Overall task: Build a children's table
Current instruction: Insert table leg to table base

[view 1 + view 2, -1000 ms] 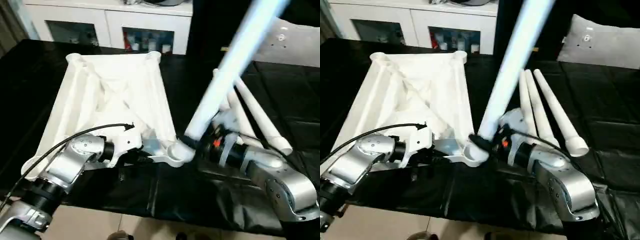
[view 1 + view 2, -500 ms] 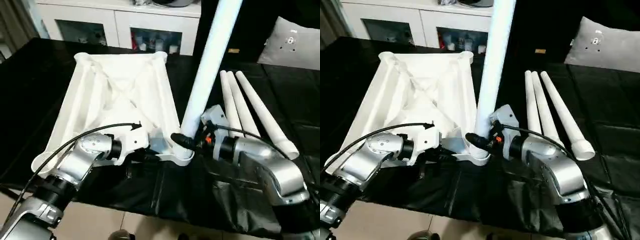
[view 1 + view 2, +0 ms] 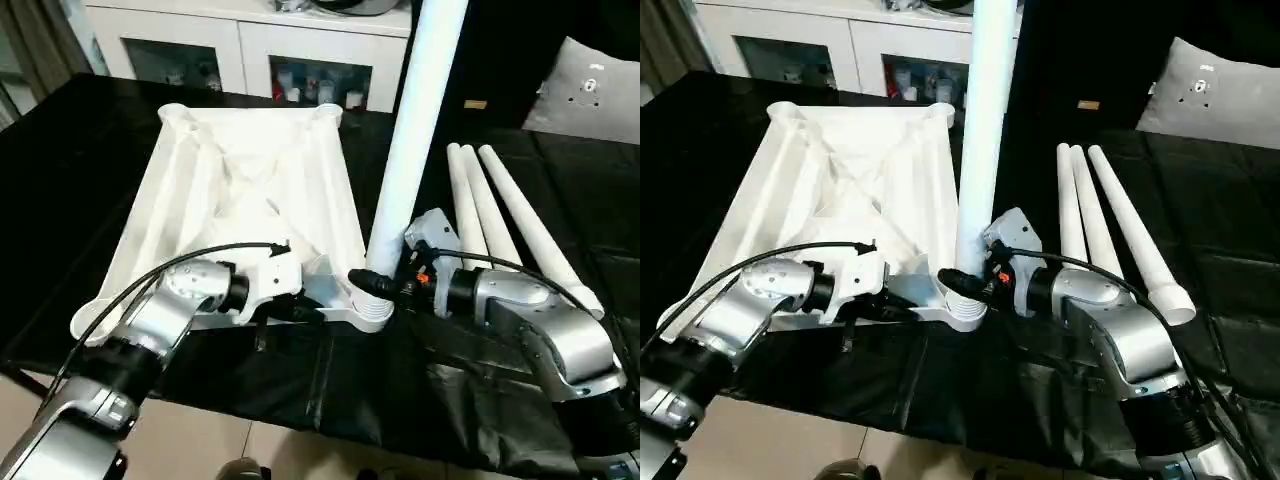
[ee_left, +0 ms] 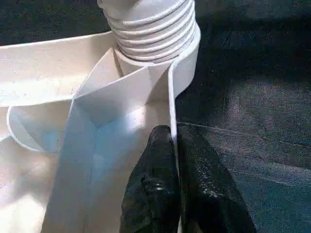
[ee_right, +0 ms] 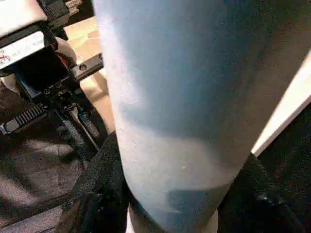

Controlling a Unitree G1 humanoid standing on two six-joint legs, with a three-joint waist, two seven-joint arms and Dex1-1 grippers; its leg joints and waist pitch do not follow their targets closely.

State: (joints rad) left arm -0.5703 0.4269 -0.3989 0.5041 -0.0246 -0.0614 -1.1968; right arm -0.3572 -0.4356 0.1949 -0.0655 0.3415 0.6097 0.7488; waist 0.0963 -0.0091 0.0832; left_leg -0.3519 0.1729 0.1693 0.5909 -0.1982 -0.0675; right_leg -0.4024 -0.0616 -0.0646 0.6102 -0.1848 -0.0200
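Left eye view: white tabletop (image 3: 235, 195) is lying ribbed underside up on the black table cover (image 3: 80, 150), its near edge sitting close to the cover's front edge. Left gripper (image 4: 174, 160) is pinching the top's thin near rim beside the threaded corner socket (image 4: 150, 24). Right gripper (image 3: 372, 284) is clasping the upright leg (image 3: 412, 130) at that socket. Three spare legs (image 3: 500, 215) are lying side by side to the right, with bare cover beyond.

Silver forearms (image 3: 165, 310), black cables, 2 black-fingered grippers.
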